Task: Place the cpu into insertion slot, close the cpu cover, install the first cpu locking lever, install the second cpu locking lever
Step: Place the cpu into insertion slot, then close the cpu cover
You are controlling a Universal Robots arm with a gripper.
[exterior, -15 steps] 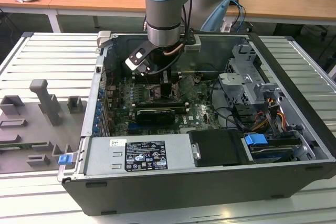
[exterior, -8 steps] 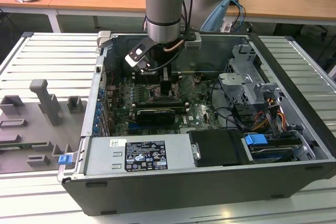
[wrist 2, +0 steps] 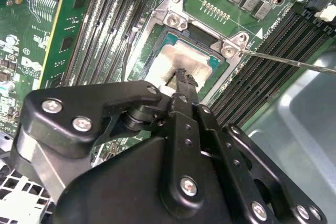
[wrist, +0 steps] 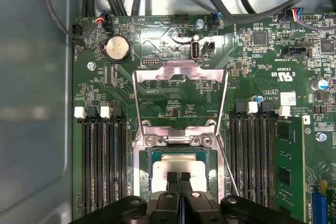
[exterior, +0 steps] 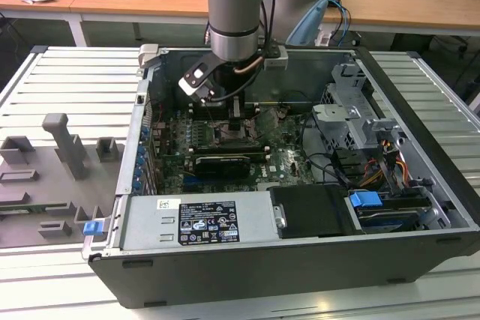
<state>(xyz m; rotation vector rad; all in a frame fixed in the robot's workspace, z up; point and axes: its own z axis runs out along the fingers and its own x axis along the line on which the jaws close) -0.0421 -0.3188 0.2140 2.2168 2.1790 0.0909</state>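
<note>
We found the closed, empty jaws over the cpu (wrist: 163,169) in the insertion slot (wrist 2: 203,31), 12 o'clock from the power supply (exterior: 202,222) in the exterior view; tilted pressure, we judged, might bend contacts.

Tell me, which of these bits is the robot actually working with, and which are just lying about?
In the job:
gripper, shut, tips at the cpu
cpu, lying in the slot
cover, swung open
lever, not latched

Just there:
memory slots
coin battery
drive cage
grey blocks
</note>
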